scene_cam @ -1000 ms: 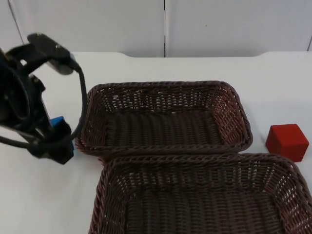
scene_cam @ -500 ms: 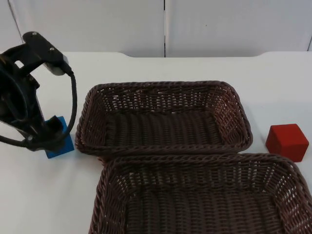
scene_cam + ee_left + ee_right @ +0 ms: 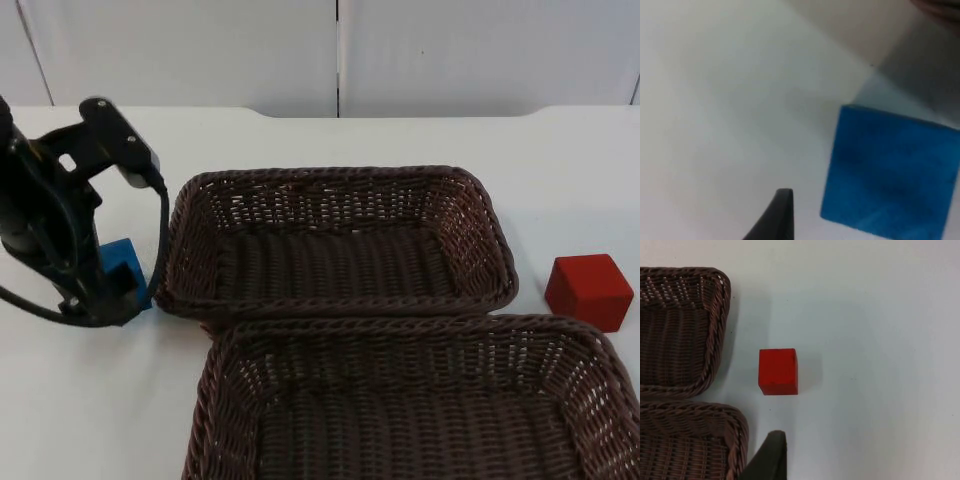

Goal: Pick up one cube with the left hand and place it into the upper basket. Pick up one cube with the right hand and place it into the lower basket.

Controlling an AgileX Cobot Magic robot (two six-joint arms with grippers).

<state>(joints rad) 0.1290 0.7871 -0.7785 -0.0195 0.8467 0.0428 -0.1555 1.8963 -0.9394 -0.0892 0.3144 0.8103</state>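
Observation:
A blue cube (image 3: 117, 259) rests on the white table just left of the upper wicker basket (image 3: 335, 178). My left gripper (image 3: 115, 292) is down at the cube and open. In the left wrist view the blue cube (image 3: 890, 175) lies close beside one black fingertip (image 3: 779, 215), with a thin strip of table between them. A red cube (image 3: 588, 289) sits on the table right of the upper basket. In the right wrist view the red cube (image 3: 778, 371) lies ahead of the open right gripper's fingertip (image 3: 769, 457); that arm waits. The lower basket (image 3: 400, 335) holds nothing.
The two brown baskets touch along their long sides. In the right wrist view the upper basket's corner (image 3: 720, 300) and the lower basket's corner (image 3: 735, 425) are left of the red cube. Bare table runs back to the grey partition wall (image 3: 340, 50).
The left arm swung a little left, then back right, and now sits at the blue cube. The cube stays on the table. The red cube and baskets have not moved.

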